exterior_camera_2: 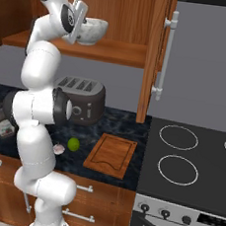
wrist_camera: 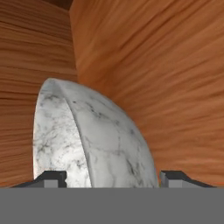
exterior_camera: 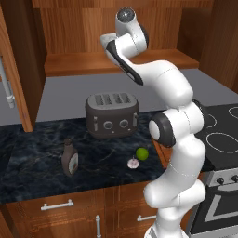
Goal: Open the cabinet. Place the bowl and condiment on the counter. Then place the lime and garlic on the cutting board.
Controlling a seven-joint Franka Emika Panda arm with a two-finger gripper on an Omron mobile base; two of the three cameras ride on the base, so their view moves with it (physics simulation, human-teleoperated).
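**kitchenbot_fan:** So where's everything sitting? The cabinet [exterior_camera_2: 153, 50] is open, door swung out with its silver bar handle [exterior_camera_2: 166, 54] showing. The bowl [exterior_camera_2: 92, 30] is up on the cabinet shelf [exterior_camera_2: 117, 51], and the arm is reaching right up to it.

**panda_watcher:** Yep, and from the hand view the hand [wrist_camera: 113, 177] has one fingertip on each side of the bowl's [wrist_camera: 96, 140] rim wall, one inside and one outside. Fingers are apart, straddling the rim. Can't tell if they're actually pressing on it.

**kitchenbot_fan:** Down on the surface [exterior_camera: 32, 153] the condiment [exterior_camera: 69, 158] stands upright, well left of the lime [exterior_camera: 142, 154]. The garlic [exterior_camera: 133, 163] is just beside the lime, nearer the front edge.

**panda_watcher:** The toaster [exterior_camera: 112, 115] is behind them. Cutting board [exterior_camera_2: 111, 155] lies bare to the right of the lime, next to the stovetop [exterior_camera_2: 189, 158].
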